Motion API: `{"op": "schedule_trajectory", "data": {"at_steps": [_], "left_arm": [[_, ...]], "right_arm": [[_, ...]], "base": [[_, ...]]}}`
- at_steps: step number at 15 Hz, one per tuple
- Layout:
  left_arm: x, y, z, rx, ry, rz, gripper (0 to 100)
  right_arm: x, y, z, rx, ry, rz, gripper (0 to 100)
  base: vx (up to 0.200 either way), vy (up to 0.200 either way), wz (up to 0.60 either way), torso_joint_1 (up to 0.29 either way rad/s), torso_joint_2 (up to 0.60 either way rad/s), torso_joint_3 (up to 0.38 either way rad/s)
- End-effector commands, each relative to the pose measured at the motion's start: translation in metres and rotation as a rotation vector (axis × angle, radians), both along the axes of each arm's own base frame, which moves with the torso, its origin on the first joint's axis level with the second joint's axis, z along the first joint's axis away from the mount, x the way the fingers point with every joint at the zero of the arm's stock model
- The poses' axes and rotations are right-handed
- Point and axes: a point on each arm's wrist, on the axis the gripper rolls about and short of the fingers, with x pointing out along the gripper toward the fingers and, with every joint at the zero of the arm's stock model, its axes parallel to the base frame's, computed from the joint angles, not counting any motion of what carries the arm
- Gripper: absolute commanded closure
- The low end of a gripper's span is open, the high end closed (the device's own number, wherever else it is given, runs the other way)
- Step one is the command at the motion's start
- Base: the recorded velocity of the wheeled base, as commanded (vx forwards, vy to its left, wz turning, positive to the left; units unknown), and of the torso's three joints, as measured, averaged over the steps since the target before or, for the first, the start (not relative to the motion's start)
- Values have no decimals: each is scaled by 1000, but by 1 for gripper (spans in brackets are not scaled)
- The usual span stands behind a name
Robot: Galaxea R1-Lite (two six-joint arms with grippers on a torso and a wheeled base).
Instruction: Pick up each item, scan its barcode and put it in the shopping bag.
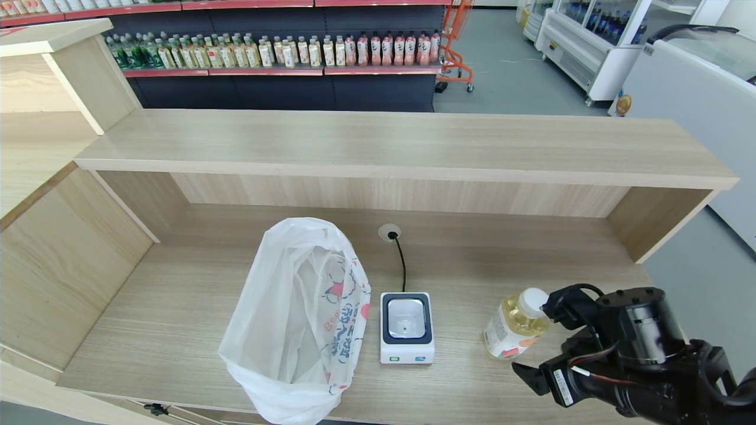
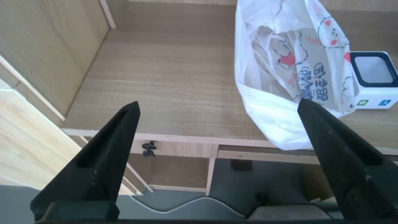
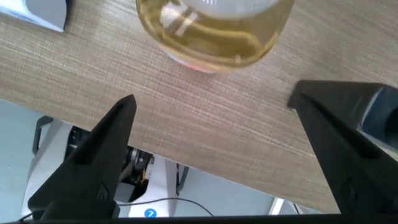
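A clear bottle (image 1: 515, 325) of yellow liquid with a white cap stands on the counter's right part, right of the white barcode scanner (image 1: 406, 326). My right gripper (image 1: 546, 342) is open just to the bottle's right and front, with nothing between its fingers. In the right wrist view the bottle (image 3: 214, 31) sits just beyond the open right gripper (image 3: 212, 99). The white shopping bag (image 1: 295, 319) stands open left of the scanner. My left gripper (image 2: 219, 107) is open and holds nothing, above the counter's front edge, to the left of the bag (image 2: 292, 62) and well short of the scanner (image 2: 373, 81).
The wooden counter (image 1: 177, 307) has side walls and a raised shelf (image 1: 401, 144) across the back. A black cable (image 1: 401, 262) runs from the scanner to a hole in the counter. Bare counter lies left of the bag.
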Motion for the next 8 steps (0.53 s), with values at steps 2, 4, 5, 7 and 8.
{"op": "schedule_trajectory", "data": {"at_steps": [2,4,5,7,8], "left_arm": [[0,0,0,0,0,0,0],[0,0,0,0,0,0,0],[0,0,0,0,0,0,0],[0,0,0,0,0,0,0],[0,0,0,0,0,0,0]], "right_arm": [[8,4,-5,3,-4,1,0],[12,6,-7,13,-21,2,0],[14,7,-8,13,-29,3,0],[19,8,-7,-3,-68,31,0],[21,10,-8,5,-75,41,0]], "base": [[0,0,0,0,0,0],[0,0,0,0,0,0],[0,0,0,0,0,0],[0,0,0,0,0,0],[0,0,0,0,0,0]]}}
